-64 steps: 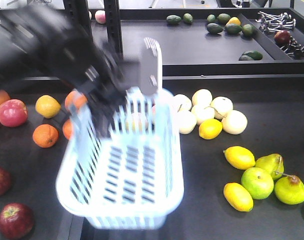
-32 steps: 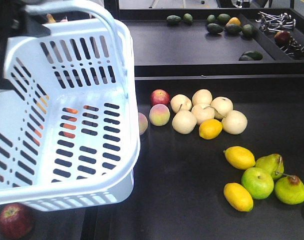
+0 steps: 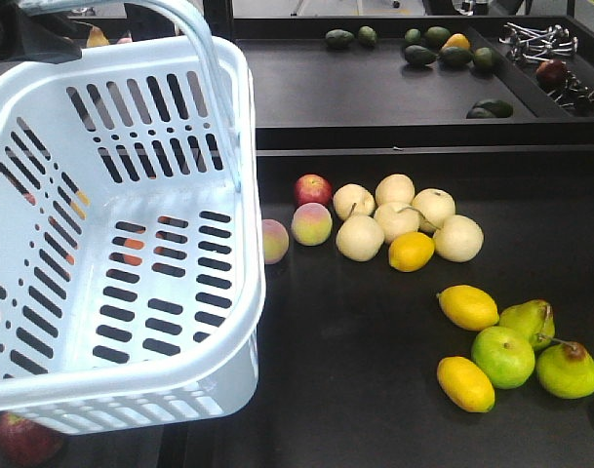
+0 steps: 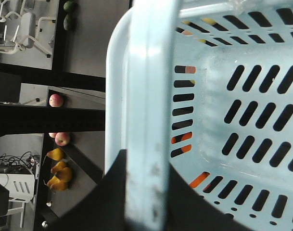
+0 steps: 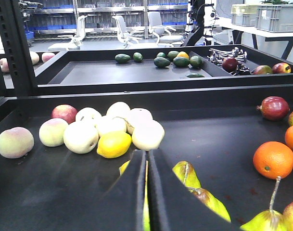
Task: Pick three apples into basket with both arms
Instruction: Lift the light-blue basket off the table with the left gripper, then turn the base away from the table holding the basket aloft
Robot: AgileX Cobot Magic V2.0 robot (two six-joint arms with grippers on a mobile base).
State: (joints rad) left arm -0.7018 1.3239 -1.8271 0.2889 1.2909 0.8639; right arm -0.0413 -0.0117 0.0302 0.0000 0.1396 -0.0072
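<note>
The pale blue-white basket (image 3: 111, 244) hangs tilted and close to the front camera on the left, and nothing lies inside it. My left gripper (image 4: 146, 163) is shut on its hoop handle (image 4: 148, 86), one black finger on each side. Part of the left arm (image 3: 38, 34) shows above the basket. One dark red apple (image 3: 21, 439) peeks out under the basket's near corner. In the right wrist view another dark red apple (image 5: 274, 108) lies at the far right. My right gripper (image 5: 146, 166) is shut with nothing in it, low and short of the green pears (image 5: 199, 192).
Pale pears (image 3: 394, 219), a lemon (image 3: 411, 252), peaches (image 3: 311, 224) and a small brighter red apple (image 3: 313, 189) sit mid-table. Lemons and green fruit (image 3: 511, 351) lie right front. Oranges (image 5: 273, 160) lie to the right. A raised back tray (image 3: 375, 93) holds avocados.
The basket has been lifted off the table and swung up and left, close to the camera. Over the last half second it tilted and shifted only slightly.
</note>
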